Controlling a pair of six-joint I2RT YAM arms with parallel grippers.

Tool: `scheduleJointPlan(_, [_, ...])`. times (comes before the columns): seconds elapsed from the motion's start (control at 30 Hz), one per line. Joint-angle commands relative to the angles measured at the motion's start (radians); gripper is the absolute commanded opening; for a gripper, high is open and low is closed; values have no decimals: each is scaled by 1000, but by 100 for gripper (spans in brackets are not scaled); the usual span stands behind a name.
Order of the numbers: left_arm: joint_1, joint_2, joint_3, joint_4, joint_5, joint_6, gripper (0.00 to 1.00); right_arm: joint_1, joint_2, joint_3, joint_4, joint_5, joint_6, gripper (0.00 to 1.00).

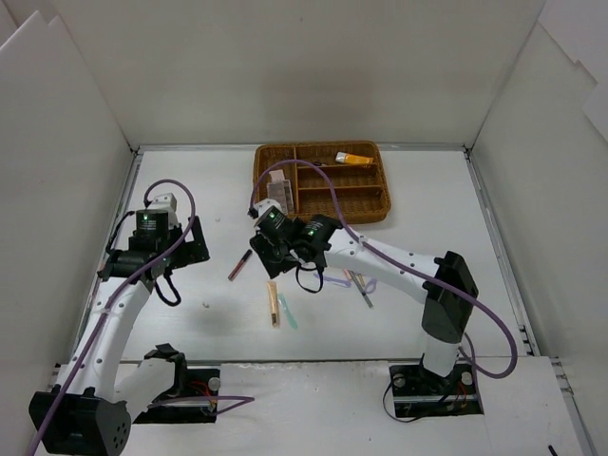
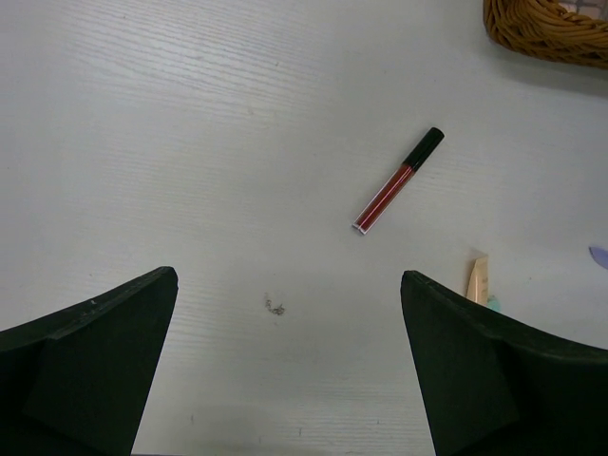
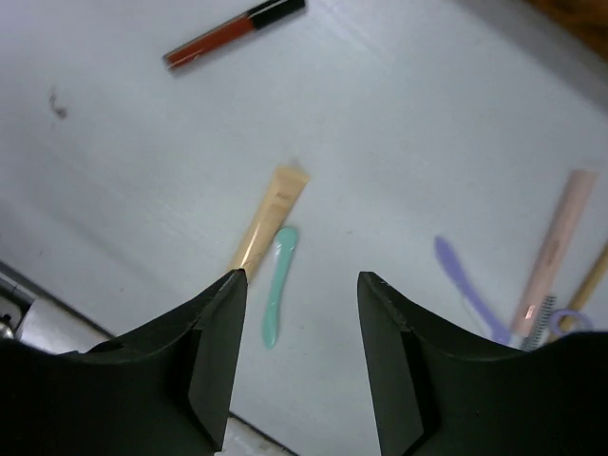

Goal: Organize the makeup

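Early stage, by look of it. Your wicker tray (image 1: 380, 204) holds orange tube (image 1: 353, 159). Loose on counter (image 1: 427, 247):
- red lip gloss (image 2: 397, 180)
- beige tube (image 3: 269, 218)
- mint spatula (image 3: 276, 299)
- lilac spatula (image 3: 463, 285)
- pink pencil (image 3: 551, 252)

Right end effector (image 3: 301, 277) above mint spatula, jaws parted, gripping nothing. Left end effector (image 2: 288, 275) spread wide, empty. Most sorting left.

The white table (image 1: 427, 275) carries a brown wicker tray (image 1: 380, 213) at its far middle. On the near side of the tray, off its left corner, lies a red lip gloss (image 2: 397, 180) with a black cap. Farther from the tray, a beige tube (image 3: 271, 217) and a mint spatula (image 3: 275, 285) lie just beside each other. Below the tray's middle lie a lilac spatula (image 3: 463, 285) and a pale pink tube (image 3: 553, 249).
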Motion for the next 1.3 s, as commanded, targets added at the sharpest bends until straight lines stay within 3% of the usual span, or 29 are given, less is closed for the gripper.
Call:
scheduleJointPlan(0.0, [6,-18,4,0,-25,-16,99,30,29,6,-54,-86,122,49])
scheduleJointPlan(0.17, [6,-29,-5,6,-25,-19,99,37,118,18,-51,-193,185,47])
scheduleJointPlan(0.3, [6,-40,-6,-4,-39,-30,100,45,195,52,-51,-209,228,40])
scheduleJointPlan(0.73, [6,-55,-28,-14,-45,-29,99,42,325,92,-49,-221,310,32])
scheduleJointPlan(1.27, [6,-41,-28,-3,-39,-29,100,27,303,29,-51,-150,357,27])
